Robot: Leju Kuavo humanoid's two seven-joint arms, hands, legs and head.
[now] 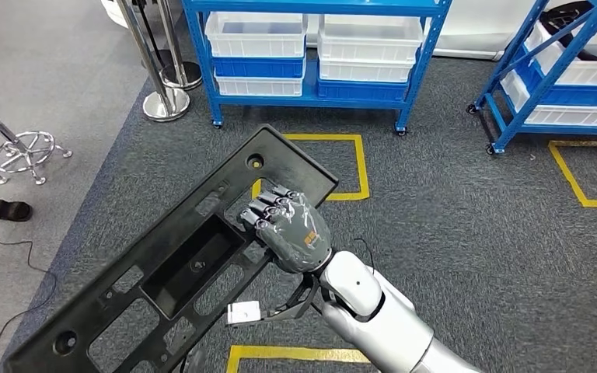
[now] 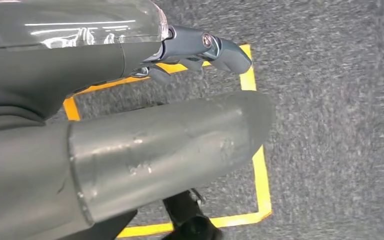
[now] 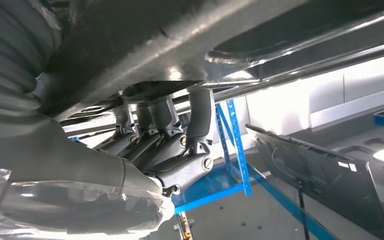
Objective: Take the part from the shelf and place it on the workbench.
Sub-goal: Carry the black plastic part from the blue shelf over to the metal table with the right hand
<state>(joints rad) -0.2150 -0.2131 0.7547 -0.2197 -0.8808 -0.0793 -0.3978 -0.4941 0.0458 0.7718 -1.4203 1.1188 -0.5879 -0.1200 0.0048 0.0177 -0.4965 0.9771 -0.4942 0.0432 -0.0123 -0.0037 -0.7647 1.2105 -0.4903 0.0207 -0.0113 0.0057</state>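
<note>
— Right hand (image 1: pixel 291 229) first: our fingers (image 3: pixel 200 112) hook through a slot in the part (image 1: pixel 179 264), holding it.
— Why there?
— We judge the slot gives purchase on a long flat panel, carried tilted above the carpet (image 1: pixel 466 233), shelf (image 1: pixel 315 54) ahead.
— Left hand (image 2: pixel 200 47)?
— Low over a yellow floor mark (image 2: pixel 260 170); it is open and empty
</note>
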